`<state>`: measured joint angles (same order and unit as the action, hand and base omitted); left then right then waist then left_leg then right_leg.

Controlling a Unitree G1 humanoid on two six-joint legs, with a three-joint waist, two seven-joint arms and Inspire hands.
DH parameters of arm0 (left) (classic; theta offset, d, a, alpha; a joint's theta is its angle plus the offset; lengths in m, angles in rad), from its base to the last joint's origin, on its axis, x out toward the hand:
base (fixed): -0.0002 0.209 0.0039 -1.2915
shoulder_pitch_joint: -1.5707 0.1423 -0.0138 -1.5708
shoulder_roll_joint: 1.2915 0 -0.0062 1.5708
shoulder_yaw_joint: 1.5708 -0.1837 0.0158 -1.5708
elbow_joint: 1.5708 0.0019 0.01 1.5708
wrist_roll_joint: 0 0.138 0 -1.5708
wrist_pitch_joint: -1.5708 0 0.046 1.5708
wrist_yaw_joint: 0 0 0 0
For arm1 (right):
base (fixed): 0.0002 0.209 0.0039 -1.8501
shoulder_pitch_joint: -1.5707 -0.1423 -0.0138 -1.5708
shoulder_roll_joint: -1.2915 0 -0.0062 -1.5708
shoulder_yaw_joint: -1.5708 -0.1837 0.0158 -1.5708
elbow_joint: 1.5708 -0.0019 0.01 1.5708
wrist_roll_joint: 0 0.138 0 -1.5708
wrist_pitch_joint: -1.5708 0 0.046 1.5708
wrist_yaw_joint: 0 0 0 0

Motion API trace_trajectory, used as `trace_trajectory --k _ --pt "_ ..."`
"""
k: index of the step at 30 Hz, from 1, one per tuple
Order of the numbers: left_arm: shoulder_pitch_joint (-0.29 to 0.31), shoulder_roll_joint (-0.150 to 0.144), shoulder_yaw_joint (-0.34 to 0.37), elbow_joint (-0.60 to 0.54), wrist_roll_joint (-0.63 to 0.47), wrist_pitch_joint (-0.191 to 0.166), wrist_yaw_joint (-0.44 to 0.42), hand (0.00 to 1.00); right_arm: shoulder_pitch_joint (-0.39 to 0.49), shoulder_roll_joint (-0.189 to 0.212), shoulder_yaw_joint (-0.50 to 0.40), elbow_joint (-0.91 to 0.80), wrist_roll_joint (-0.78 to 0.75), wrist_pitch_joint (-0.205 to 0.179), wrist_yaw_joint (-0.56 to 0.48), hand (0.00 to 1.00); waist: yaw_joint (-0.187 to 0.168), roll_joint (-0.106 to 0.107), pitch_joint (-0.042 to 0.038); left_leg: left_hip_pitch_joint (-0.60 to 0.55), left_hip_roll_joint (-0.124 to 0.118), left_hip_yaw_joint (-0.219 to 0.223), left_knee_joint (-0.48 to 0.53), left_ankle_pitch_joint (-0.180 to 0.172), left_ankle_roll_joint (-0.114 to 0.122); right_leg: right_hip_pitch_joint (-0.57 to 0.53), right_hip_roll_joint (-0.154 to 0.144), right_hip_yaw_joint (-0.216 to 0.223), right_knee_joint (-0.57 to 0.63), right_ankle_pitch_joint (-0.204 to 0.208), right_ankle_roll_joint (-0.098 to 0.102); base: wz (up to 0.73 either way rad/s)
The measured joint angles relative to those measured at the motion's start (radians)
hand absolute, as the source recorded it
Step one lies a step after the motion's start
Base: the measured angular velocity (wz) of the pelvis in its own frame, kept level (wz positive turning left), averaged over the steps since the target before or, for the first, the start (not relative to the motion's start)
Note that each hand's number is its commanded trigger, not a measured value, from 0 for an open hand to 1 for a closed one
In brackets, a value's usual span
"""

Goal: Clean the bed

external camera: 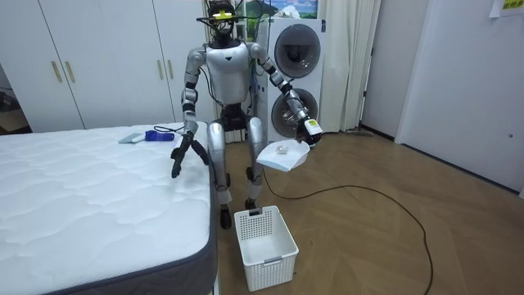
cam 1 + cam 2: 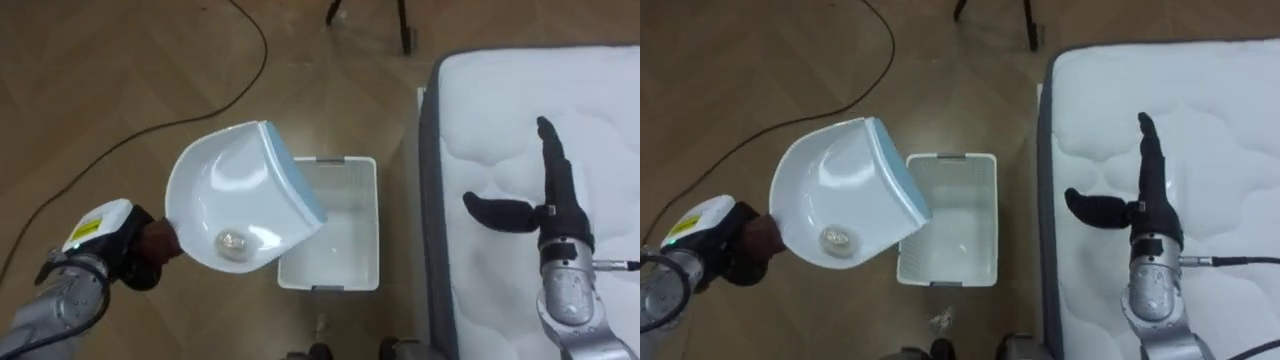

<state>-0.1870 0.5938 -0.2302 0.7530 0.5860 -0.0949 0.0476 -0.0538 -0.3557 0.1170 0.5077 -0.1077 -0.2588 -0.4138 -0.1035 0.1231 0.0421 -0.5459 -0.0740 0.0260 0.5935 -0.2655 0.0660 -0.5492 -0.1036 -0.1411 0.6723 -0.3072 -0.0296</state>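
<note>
My left hand is shut on the handle of a white dustpan with a pale blue edge. The pan is tilted, its edge over the left rim of a white plastic basket on the floor. A small crumpled pale ball lies in the pan near the handle. My right hand hangs open, fingers straight, over the white quilted mattress near its edge. In the room view I stand beside the bed, behind the basket, holding the dustpan out at waist height.
A blue brush and a flat grey thing lie at the bed's far edge. A dark cable runs over the wooden floor. Stacked washing machines and white wardrobes stand behind me.
</note>
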Motion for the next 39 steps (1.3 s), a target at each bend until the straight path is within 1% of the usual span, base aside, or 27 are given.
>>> trace_trajectory --k 1,2,3,4,5,7,9,11,12,13,15,17,18,19,20,21,22,23,25,28,33,34,36,39 --pt "-0.008 0.012 -0.018 0.0 0.004 0.014 -0.007 1.0 0.003 0.0 0.005 0.004 -0.008 0.0 0.0 0.0 -0.008 0.007 -0.0027 0.004 -0.012 0.005 -0.003 0.004 0.004 -0.011 -0.014 0.001 0.02 -0.005 0.006 0.06" --pt "-0.02 0.016 -0.026 0.0 0.017 0.025 -0.015 1.0 0.004 0.0 0.009 0.004 -0.012 0.001 0.0 0.0 -0.014 0.016 -0.0022 0.004 -0.021 0.006 -0.006 0.008 0.006 -0.02 -0.027 0.001 0.036 -0.006 0.008 0.09" --pt "-0.027 0.016 -0.033 0.0 0.017 0.03 -0.017 1.0 0.004 0.0 0.011 0.004 -0.017 0.001 0.0 0.0 -0.018 0.022 -0.0016 0.003 -0.025 0.006 -0.008 0.009 0.008 -0.023 -0.032 0.0 0.041 -0.008 0.011 0.12" --pt "-0.04 0.017 -0.049 0.0 0.019 0.04 -0.023 1.0 0.003 0.0 0.014 0.004 -0.025 0.001 0.001 0.0 -0.028 0.038 -0.0008 -0.001 -0.026 0.012 -0.009 0.011 0.011 -0.023 -0.033 0.002 0.039 -0.009 0.012 0.08" --pt "-0.047 0.017 -0.054 0.001 0.03 0.043 -0.035 1.0 0.004 0.001 0.02 0.004 -0.036 0.001 0.005 0.0 -0.033 0.049 -0.0006 -0.001 -0.025 0.025 -0.011 0.012 0.014 -0.024 -0.036 0.005 0.038 -0.011 0.016 0.0" --pt "-0.055 0.024 -0.068 0.008 0.043 0.046 -0.044 1.0 0.006 0.001 0.022 0.003 -0.044 0.004 0.014 0.0 -0.035 0.06 0.0003 -0.002 -0.025 0.038 -0.011 0.012 0.015 -0.028 -0.035 0.016 0.038 -0.013 0.019 -0.12" --pt "-0.058 0.045 -0.089 0.017 0.054 0.052 -0.054 1.0 0.008 0.0 0.03 -0.003 -0.041 0.018 0.017 0.0 -0.044 0.068 -0.0003 -0.008 -0.024 0.047 -0.015 0.012 0.016 -0.037 -0.034 0.024 0.041 -0.013 0.019 -0.1" --pt "-0.058 0.09 -0.121 0.033 0.058 0.06 -0.063 1.0 0.01 -0.003 0.044 -0.029 -0.021 0.031 0.025 0.0 -0.062 0.076 0.0001 -0.023 -0.026 0.062 -0.022 0.014 0.024 -0.068 -0.039 0.035 0.061 -0.013 0.019 -0.05" --pt "-0.058 0.096 -0.127 0.039 0.058 0.065 -0.064 1.0 0.012 -0.004 0.046 -0.033 -0.017 0.035 0.025 0.0 -0.064 0.077 -0.0004 -0.025 -0.026 0.067 -0.022 0.015 0.025 -0.073 -0.039 0.039 0.064 -0.013 0.019 -0.13" --pt "-0.058 0.104 -0.127 0.058 0.058 0.066 -0.07 1.0 0.018 -0.008 0.049 -0.036 -0.015 0.039 0.026 0.0 -0.065 0.079 -0.0001 -0.026 -0.026 0.079 -0.021 0.015 0.025 -0.084 -0.039 0.052 0.076 -0.013 0.019 -0.17" --pt "-0.056 0.111 -0.13 0.079 0.058 0.077 -0.083 1.0 0.028 -0.02 0.054 -0.036 -0.016 0.044 0.026 0.0 -0.073 0.092 -0.001 -0.026 -0.026 0.084 -0.021 0.017 0.027 -0.087 -0.039 0.057 0.077 -0.014 0.018 -0.08" --pt "-0.056 0.13 -0.137 0.107 0.058 0.086 -0.09 1.0 0.041 -0.035 0.069 -0.036 -0.013 0.047 0.029 0.0 -0.086 0.105 0.0004 -0.026 -0.028 0.087 -0.022 0.019 0.027 -0.089 -0.041 0.06 0.076 -0.018 0.018 0.0" --pt "-0.057 0.132 -0.14 0.112 0.058 0.092 -0.092 1.0 0.044 -0.04 0.074 -0.037 -0.01 0.049 0.03 0.0 -0.088 0.11 0.0005 -0.026 -0.027 0.088 -0.022 0.019 0.027 -0.09 -0.04 0.061 0.075 -0.018 0.018 -0.04" --pt "-0.057 0.137 -0.148 0.119 0.057 0.098 -0.099 1.0 0.048 -0.046 0.078 -0.039 -0.009 0.053 0.031 0.0 -0.094 0.12 0.0008 -0.027 -0.027 0.09 -0.022 0.019 0.027 -0.092 -0.039 0.064 0.077 -0.018 0.018 -0.08" --pt "-0.059 0.138 -0.155 0.134 0.055 0.098 -0.102 1.0 0.047 -0.046 0.08 -0.044 -0.009 0.053 0.031 0.0 -0.095 0.13 0.0004 -0.028 -0.027 0.097 -0.023 0.019 0.027 -0.099 -0.038 0.071 0.08 -0.018 0.018 -0.09" --pt "-0.061 0.138 -0.159 0.139 0.055 0.098 -0.104 1.0 0.046 -0.047 0.081 -0.049 -0.006 0.053 0.031 0.0 -0.095 0.135 0.0007 -0.028 -0.027 0.102 -0.023 0.019 0.027 -0.101 -0.039 0.075 0.083 -0.018 0.018 -0.13" --pt "-0.062 0.139 -0.167 0.145 0.055 0.098 -0.108 1.0 0.045 -0.05 0.087 -0.057 0.002 0.053 0.031 0.0 -0.095 0.14 -0.0009 -0.028 -0.028 0.111 -0.023 0.019 0.027 -0.108 -0.039 0.087 0.093 -0.022 0.02 -0.12" --pt "-0.064 0.139 -0.167 0.149 0.054 0.099 -0.108 1.0 0.044 -0.052 0.089 -0.065 0.009 0.053 0.031 0.0 -0.095 0.146 0.0005 -0.029 -0.029 0.116 -0.025 0.019 0.027 -0.114 -0.039 0.092 0.096 -0.023 0.019 -0.1" --pt "-0.067 0.139 -0.169 0.153 0.054 0.102 -0.109 1.0 0.045 -0.058 0.095 -0.081 0.024 0.053 0.03 0.0 -0.096 0.151 0.0027 -0.029 -0.029 0.123 -0.026 0.019 0.027 -0.12 -0.039 0.098 0.102 -0.026 0.017 -0.07" --pt "-0.079 0.139 -0.178 0.153 0.056 0.112 -0.109 1.0 0.041 -0.06 0.102 -0.089 0.035 0.054 0.031 0.0 -0.099 0.154 0.0027 -0.032 -0.027 0.138 -0.029 0.019 0.027 -0.133 -0.039 0.108 0.113 -0.032 0.016 -0.03" --pt "-0.09 0.141 -0.19 0.153 0.063 0.118 -0.109 1.0 0.031 -0.06 0.109 -0.091 0.054 0.053 0.037 0.0 -0.11 0.159 0.0031 -0.038 -0.025 0.141 -0.031 0.019 0.026 -0.141 -0.036 0.111 0.114 -0.033 0.014 -0.01" --pt "-0.091 0.142 -0.194 0.153 0.063 0.119 -0.109 1.0 0.029 -0.06 0.11 -0.093 0.059 0.053 0.038 0.0 -0.109 0.159 0.0031 -0.041 -0.025 0.148 -0.031 0.019 0.026 -0.148 -0.036 0.115 0.117 -0.033 0.014 -0.06" --pt "-0.09 0.151 -0.21 0.153 0.062 0.119 -0.109 1.0 0.022 -0.061 0.112 -0.094 0.063 0.051 0.038 0.0 -0.111 0.16 0.0033 -0.046 -0.025 0.161 -0.03 0.018 0.026 -0.16 -0.036 0.125 0.125 -0.035 0.016 -0.07" --pt "-0.101 0.177 -0.221 0.154 0.065 0.119 -0.109 1.0 0.019 -0.06 0.118 -0.093 0.059 0.049 0.046 0.0 -0.115 0.165 0.0042 -0.059 -0.024 0.163 -0.028 0.018 0.026 -0.171 -0.036 0.124 0.125 -0.035 0.016 0.01"
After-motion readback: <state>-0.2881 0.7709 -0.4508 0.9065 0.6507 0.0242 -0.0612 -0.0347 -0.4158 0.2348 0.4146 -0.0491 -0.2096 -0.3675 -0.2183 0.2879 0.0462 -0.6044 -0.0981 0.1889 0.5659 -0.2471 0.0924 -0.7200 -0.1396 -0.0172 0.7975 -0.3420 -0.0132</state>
